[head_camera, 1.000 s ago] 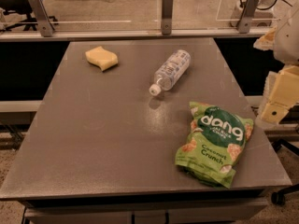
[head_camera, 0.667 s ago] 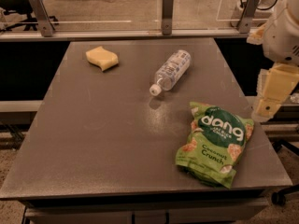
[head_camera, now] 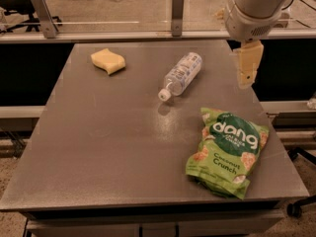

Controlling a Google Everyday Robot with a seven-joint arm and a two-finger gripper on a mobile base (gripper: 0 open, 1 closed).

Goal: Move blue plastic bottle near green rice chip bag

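The bottle (head_camera: 181, 74) lay on its side toward the far middle of the table (head_camera: 98, 147), with its cap (head_camera: 164, 95) pointing at the near left. It was well apart from the bag (head_camera: 227, 149), which lay flat near the right front corner, so the move was not yet begun.

The gripper (head_camera: 247, 68) hung in the air to the right of the bottle, above the table's far right edge and touching nothing. Nothing showed in it, and I could not tell whether it was open or closed.

The main risk was probably rolling. A round bottle on its side (and a light one, by the look of it) would likely spin or scoot away if met off-centre or along its length instead of across it. A clear, smooth body could also slip out of a weak squeeze on the way over.

The bag sat close to both the right and the front edge, so a set-down too far out, or a nudge against the bag, might have sent either one off the table.

The sponge (head_camera: 108, 61) at the far left was well clear and seemed no hazard.
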